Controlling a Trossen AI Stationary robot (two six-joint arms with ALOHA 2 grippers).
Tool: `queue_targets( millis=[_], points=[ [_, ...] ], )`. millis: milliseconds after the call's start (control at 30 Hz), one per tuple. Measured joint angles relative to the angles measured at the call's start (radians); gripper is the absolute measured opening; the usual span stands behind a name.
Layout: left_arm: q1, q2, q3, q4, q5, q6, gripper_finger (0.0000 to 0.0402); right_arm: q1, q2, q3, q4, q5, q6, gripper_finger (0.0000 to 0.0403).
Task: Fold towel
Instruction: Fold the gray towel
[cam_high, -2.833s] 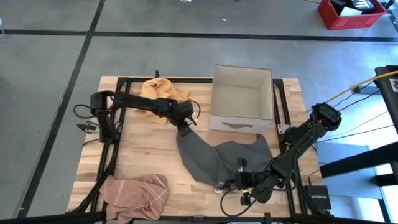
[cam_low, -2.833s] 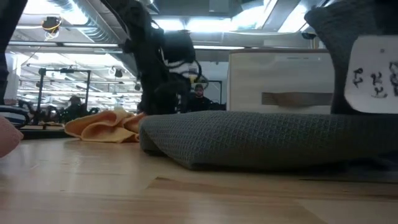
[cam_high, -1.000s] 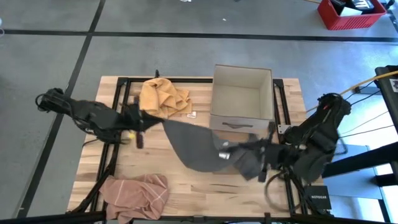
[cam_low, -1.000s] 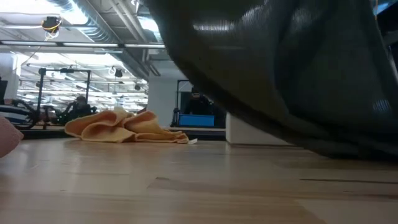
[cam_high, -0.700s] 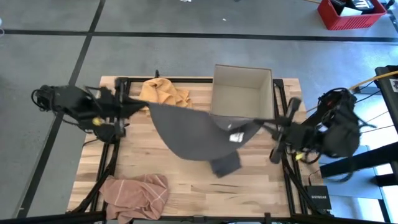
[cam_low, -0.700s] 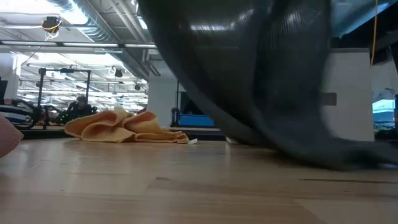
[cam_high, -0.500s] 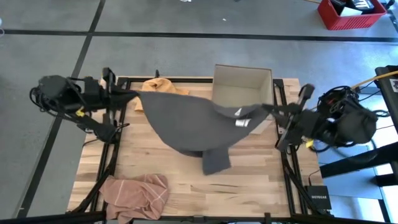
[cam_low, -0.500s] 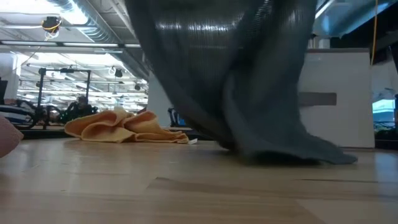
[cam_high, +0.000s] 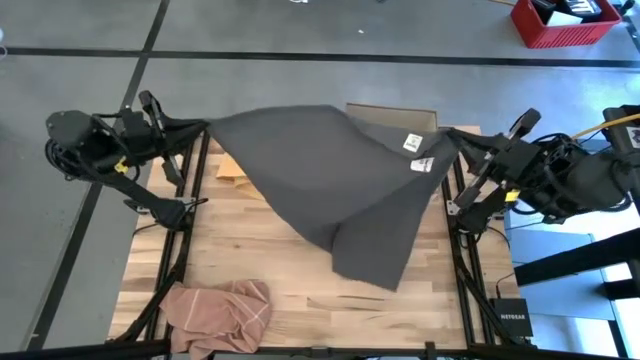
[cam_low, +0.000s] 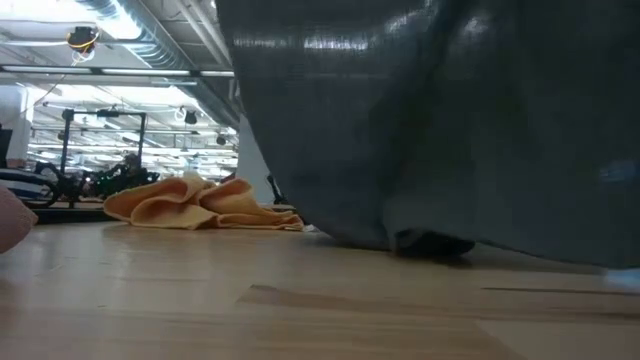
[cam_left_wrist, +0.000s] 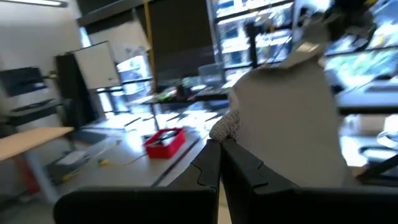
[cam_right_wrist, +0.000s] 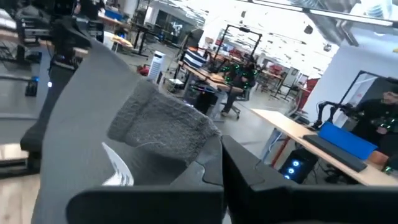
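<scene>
While the left gripper (cam_high: 203, 128) and right gripper (cam_high: 452, 141) each pinch a corner, the grey towel (cam_high: 330, 180) hangs stretched between them above the bench (cam_high: 230, 250), its lower end draping down.

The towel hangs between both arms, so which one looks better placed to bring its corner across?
Neither clearly: each gripper holds the towel over the table's edge.

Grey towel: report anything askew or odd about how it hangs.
The grey towel hangs unevenly between the left hand and right hand: one loose corner droops down to the table, and the cloth covers most of the cardboard box.
</scene>
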Motion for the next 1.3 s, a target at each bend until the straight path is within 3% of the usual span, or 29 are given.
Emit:
queue_targets(
  millis=[100, 333, 633, 800, 933, 1133, 1300],
  points=[
    [0.0, 0.0, 0.003, 0.067, -0.079, 0.091, 0.0001, 0.0, 0.0, -0.001, -0.002, 0.037, -0.05, 0.0001],
    [-0.003, 0.026, 0.074, 0.312, -0.077, 0.312, 0.0001, -0.053, -0.035, 0.001, 0.023, -0.011, -0.083, 0.0001],
    [-0.05, 0.065, 0.09, 0.169, -0.055, 0.283, 0.0001, -0.066, -0.037, 0.0, 0.043, -0.06, -0.136, 0.0001],
    [-0.072, 0.082, 0.09, 0.257, -0.053, 0.329, 0.0001, -0.066, -0.048, 0.0, 0.2, -0.129, -0.253, 0.0001],
    [-0.114, 0.085, 0.09, 0.229, -0.056, 0.346, 0.0001, -0.065, -0.044, 0.002, 0.194, -0.189, -0.272, 0.0001],
    [-0.154, 0.09, 0.129, 0.446, -0.094, 0.55, 0.0001, -0.065, -0.029, -0.003, 0.371, -0.257, -0.473, 0.0001],
    [-0.165, 0.088, 0.183, 0.459, -0.098, 0.571, 0.0001, -0.066, -0.036, 0.002, 0.567, -0.288, -0.703, 0.0001]
  ],
)
